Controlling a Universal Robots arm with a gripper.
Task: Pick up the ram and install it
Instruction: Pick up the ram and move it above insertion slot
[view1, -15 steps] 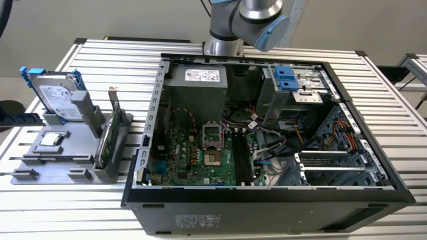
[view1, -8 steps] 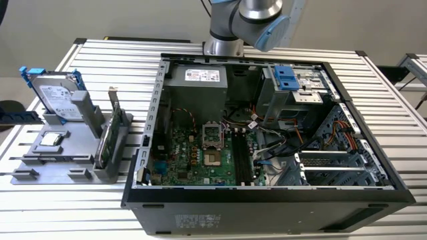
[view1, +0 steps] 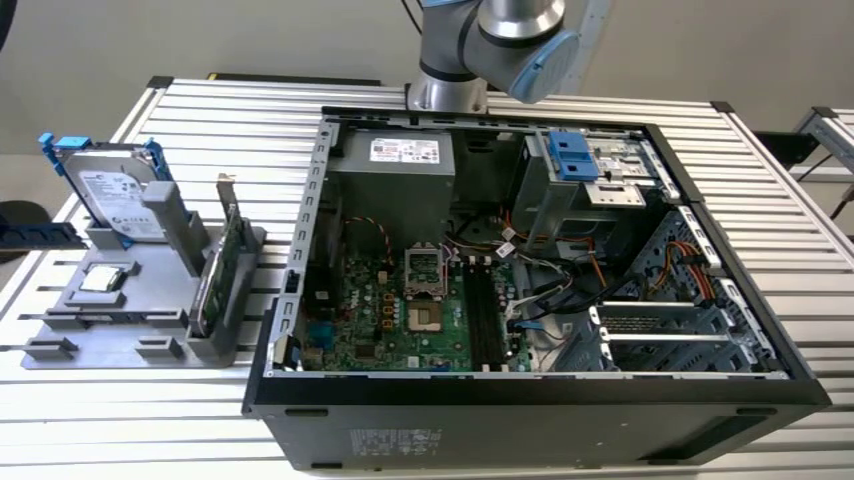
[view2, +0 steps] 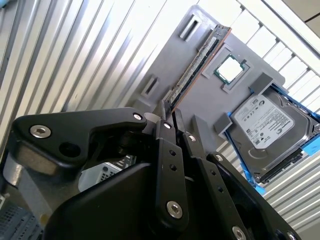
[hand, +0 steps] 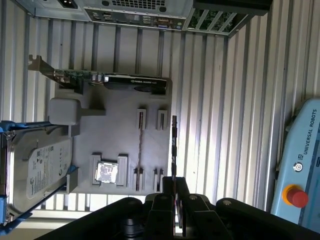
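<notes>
My gripper (hand: 173, 184) is shut on one end of the ram (hand: 173, 145), a long thin board seen edge-on that sticks straight out from the fingers. In the second wrist view the ram (view2: 197, 65) shows small dark chips along its face, and the gripper (view2: 170, 116) clamps its near end. The ram hangs in the air above the grey parts holder (hand: 115, 135), apart from it. In the exterior view the open computer case (view1: 534, 390) lies on the table with its motherboard (view1: 387, 315) and long black memory slots (view1: 483, 320) exposed. The arm's base is behind the case.
On the grey holder (view1: 120, 310) stand a silver hard drive (view1: 114, 195) with blue rails, a green card (view1: 220, 270) with a metal bracket, and a square processor (view1: 104, 280). Cables (view1: 561, 270) crowd the case beside the slots. A control pendant with a red button (hand: 296, 196) lies on the slatted table.
</notes>
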